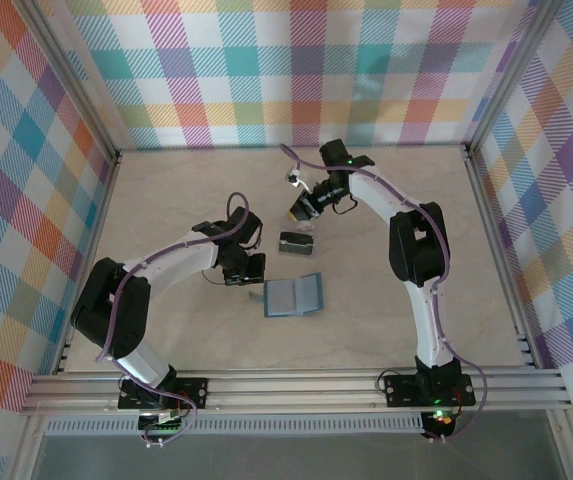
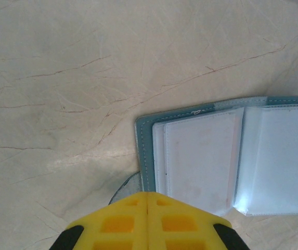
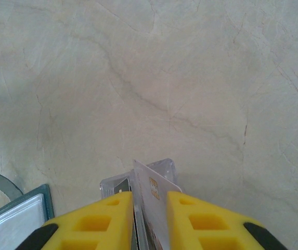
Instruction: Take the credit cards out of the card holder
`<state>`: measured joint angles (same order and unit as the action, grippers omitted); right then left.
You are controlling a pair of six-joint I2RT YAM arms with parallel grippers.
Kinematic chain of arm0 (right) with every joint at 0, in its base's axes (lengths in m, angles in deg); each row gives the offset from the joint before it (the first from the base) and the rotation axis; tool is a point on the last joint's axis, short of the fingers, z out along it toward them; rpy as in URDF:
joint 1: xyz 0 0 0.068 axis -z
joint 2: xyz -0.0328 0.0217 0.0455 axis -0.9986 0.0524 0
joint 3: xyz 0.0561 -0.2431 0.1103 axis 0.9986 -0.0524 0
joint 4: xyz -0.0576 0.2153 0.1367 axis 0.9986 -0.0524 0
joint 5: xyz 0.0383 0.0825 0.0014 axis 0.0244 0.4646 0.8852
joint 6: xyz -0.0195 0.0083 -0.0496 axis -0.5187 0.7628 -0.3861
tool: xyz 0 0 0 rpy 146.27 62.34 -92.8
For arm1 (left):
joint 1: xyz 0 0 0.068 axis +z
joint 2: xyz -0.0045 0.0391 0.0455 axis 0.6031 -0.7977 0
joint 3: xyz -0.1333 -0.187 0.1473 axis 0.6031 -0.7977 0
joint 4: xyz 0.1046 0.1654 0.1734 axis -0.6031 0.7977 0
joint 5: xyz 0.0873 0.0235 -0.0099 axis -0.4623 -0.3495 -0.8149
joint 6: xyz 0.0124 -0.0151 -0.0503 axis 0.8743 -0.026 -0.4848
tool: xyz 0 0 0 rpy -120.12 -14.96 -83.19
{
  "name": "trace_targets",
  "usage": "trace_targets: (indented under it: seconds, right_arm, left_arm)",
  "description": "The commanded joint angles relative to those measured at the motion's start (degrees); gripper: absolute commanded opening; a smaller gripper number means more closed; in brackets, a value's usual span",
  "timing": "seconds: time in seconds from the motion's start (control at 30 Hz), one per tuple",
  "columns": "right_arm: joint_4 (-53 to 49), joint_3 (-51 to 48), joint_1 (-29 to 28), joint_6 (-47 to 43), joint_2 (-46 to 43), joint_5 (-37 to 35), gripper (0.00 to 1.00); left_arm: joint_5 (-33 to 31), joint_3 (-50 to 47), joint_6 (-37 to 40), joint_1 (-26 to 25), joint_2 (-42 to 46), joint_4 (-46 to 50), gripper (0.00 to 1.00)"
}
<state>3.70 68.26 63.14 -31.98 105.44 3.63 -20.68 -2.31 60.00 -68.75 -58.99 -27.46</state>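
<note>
1. Table (image 1: pixel 166 190): pale marbled top, carrying everything listed below.

2. Right arm (image 1: pixel 416 250): reaching from lower right toward the centre of the overhead view. Left arm (image 1: pixel 156 265): curving in from lower left.

3. Card holder (image 1: pixel 294 295): teal, lying open and flat just below centre in the overhead view. Its pale slotted inside (image 2: pixel 201 156) is facing up. Whether any card is sitting in the slots cannot be told.

4. Clear plastic box (image 1: pixel 297 242): dark cards in it, standing on the table just above the card holder and apart from it.

5. Upright credit card (image 3: pixel 156 187): pale face with a chip, standing on edge at the bottom centre of the right wrist view. A greyish edge is showing beside it, possibly another card.

6. Right gripper (image 3: pixel 150 197): part open around the upright credit card, not yet gripping it, above the clear plastic box.

7. Left gripper (image 2: pixel 147 203): fingers pressed together with nothing visible between them, sitting just beside the holder's left edge.

Risks, as judgement:
- The thin card is standing on edge in the clear box, not yet held, so it could pivot or slide out.
- Releasing it from height could bounce it onto the clear plastic box or back onto the holder.
- Nothing is pinning the holder, so a panel could lift or skid while a slot is being probed.
</note>
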Motion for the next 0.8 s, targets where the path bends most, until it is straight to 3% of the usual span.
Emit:
trace_targets:
  seconds: [0.0,0.3,0.43,0.77]
  right_arm:
    - [-0.3,2.1,0.0,0.0,1.1,1.9,0.25]
    - [3.4,0.2,0.6,1.8,-2.4,1.7,0.29]
    - [3.9,0.1,1.2,2.3,-1.6,0.5,0.39]
    - [0.5,0.6,1.4,0.0,-0.9,8.5,0.36]
  left_arm:
    - [0.3,1.0,0.8,0.8,-0.4,2.4,0.07]
    - [-0.1,0.1,0.4,0.8,1.4,1.9,0.07]
    - [0.0,0.3,0.4,0.8,1.2,1.8,0.07]
    - [-0.1,0.6,0.4,0.9,1.1,2.1,0.07]
